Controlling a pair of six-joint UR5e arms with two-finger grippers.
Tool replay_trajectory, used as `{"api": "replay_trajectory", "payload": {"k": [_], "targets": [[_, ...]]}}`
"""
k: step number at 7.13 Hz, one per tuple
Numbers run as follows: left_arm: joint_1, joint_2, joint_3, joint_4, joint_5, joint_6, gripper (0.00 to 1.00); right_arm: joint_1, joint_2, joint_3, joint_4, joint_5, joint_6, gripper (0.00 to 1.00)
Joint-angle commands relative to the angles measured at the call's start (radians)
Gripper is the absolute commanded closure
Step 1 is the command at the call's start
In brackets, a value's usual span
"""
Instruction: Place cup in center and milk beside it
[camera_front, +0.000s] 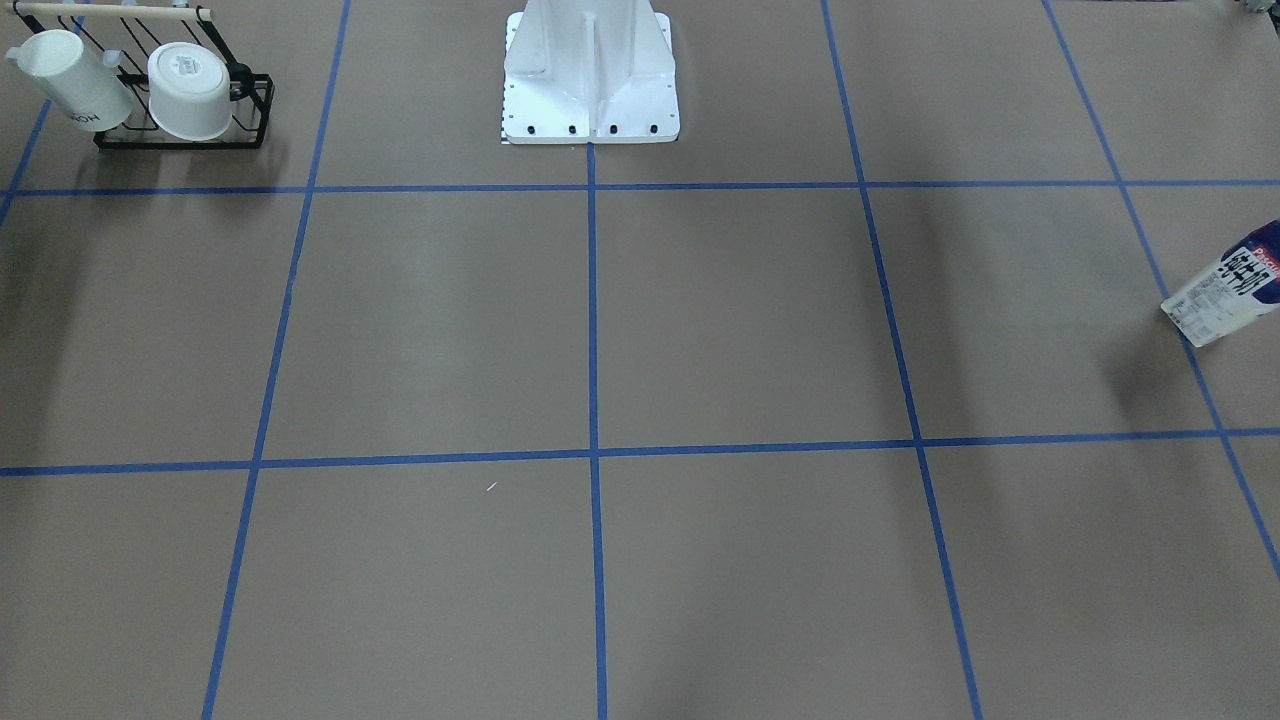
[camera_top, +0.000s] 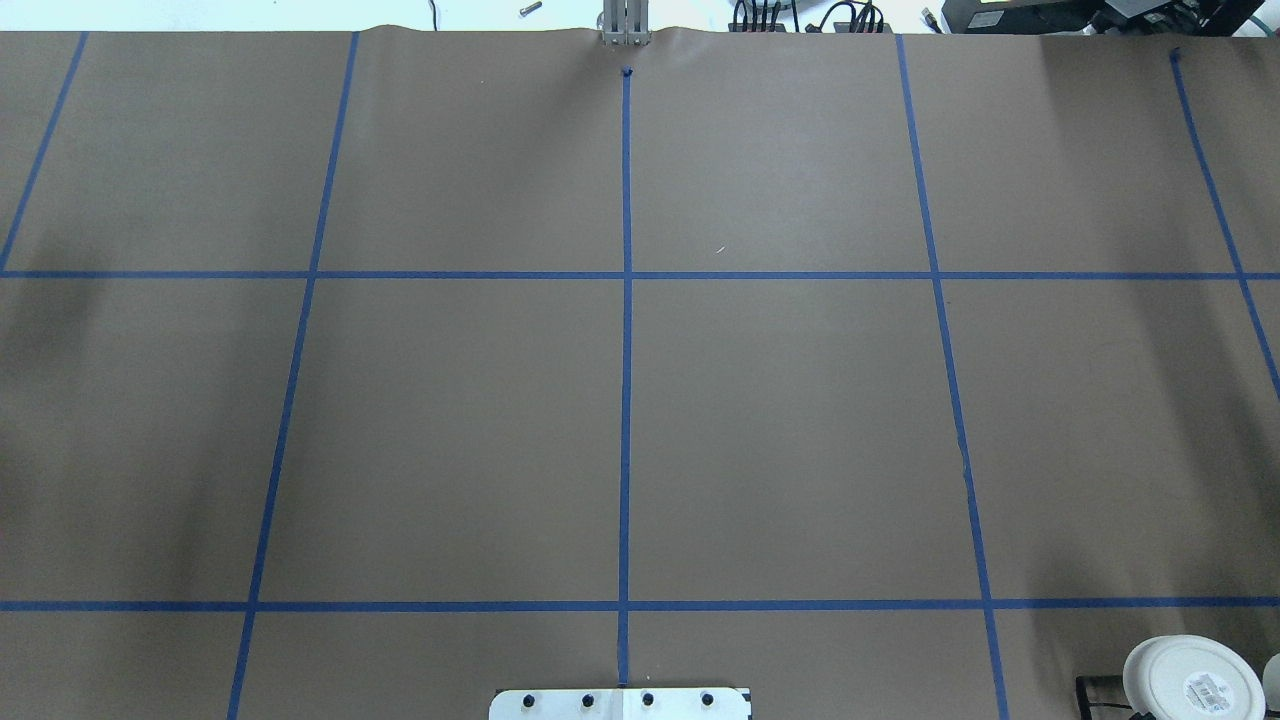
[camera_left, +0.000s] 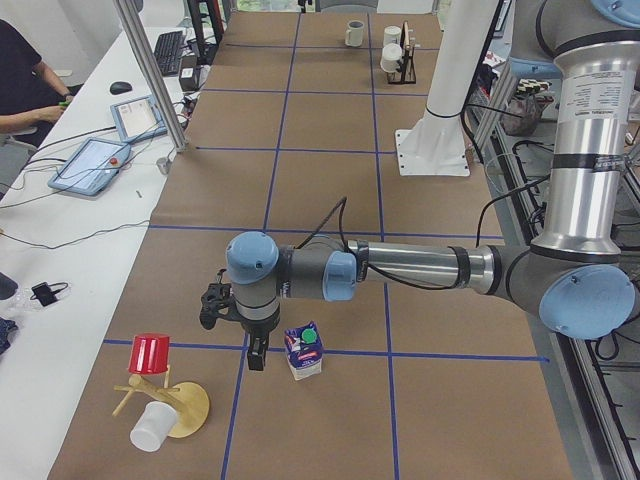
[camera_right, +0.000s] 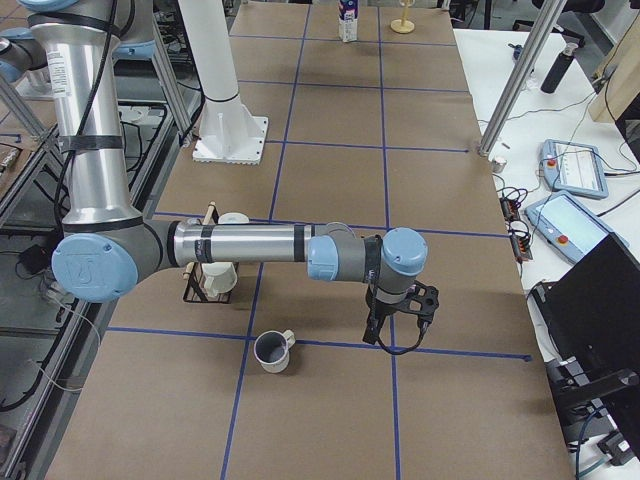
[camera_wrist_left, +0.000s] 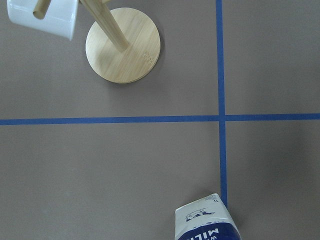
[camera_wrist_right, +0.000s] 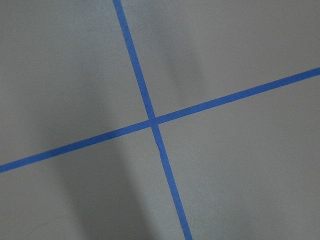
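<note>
The cup (camera_right: 272, 351), a small white mug with a dark grey inside, stands upright on the table near the right end; it also shows far off in the exterior left view (camera_left: 355, 35). My right gripper (camera_right: 383, 333) hangs point-down beside it, apart from it, toward the operators' side. The milk (camera_left: 303, 352), a white and blue carton with a green cap, stands near the left end and also shows in the front view (camera_front: 1225, 285) and the left wrist view (camera_wrist_left: 207, 223). My left gripper (camera_left: 256, 356) hangs just beside the milk, not touching. I cannot tell whether either gripper is open.
A black wire rack (camera_front: 250, 115) holds a lettered white cup (camera_front: 70, 80) and a wide white tub cup (camera_front: 190, 90) near the robot's right. A wooden mug tree (camera_left: 185, 408) with a red cup (camera_left: 150, 353) and a white cup (camera_left: 150, 430) stands at the left end. The white base (camera_front: 590, 95) is mid-table.
</note>
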Motion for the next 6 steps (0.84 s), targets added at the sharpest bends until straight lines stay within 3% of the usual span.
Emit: {"api": "replay_trajectory", "payload": {"k": [1,6], "targets": [[0.000,-0.001,-0.007,-0.002,0.000,0.001,0.02,0.000,0.001,0.007,0.000,0.001,-0.007,0.00],[0.000,-0.001,-0.005,-0.018,0.002,0.007,0.02,0.000,-0.004,0.015,0.000,0.006,-0.008,0.00]]}}
